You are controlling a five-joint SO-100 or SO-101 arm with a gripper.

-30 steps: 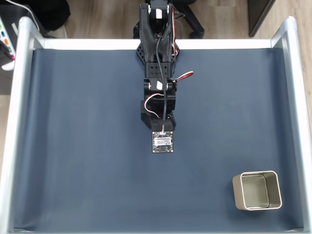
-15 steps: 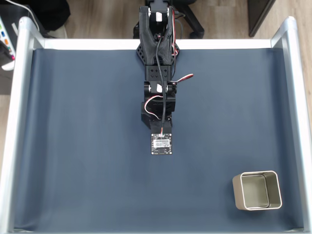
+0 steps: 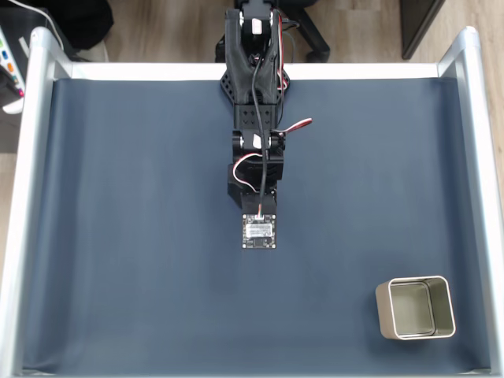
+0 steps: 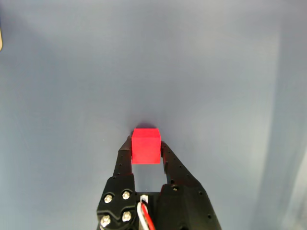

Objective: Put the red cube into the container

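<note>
In the wrist view the red cube [image 4: 146, 145] sits between the two black fingers of my gripper [image 4: 145, 149], which is shut on it from both sides. A faint shadow lies on the blue mat just beyond the cube. In the fixed view the arm [image 3: 256, 150] reaches down the middle of the table, and its wrist camera board [image 3: 260, 231] covers the gripper and the cube. The container [image 3: 415, 307], a pale square tin with rounded corners, stands open and empty near the bottom right corner, well away from the arm's tip.
A dark blue mat [image 3: 126, 236] covers the table inside a silver frame [image 3: 24, 205]. The arm's base [image 3: 253, 47] stands at the top middle edge.
The wrist camera board has shifted very slightly down and to the left in the fixed view. The container has not moved.
</note>
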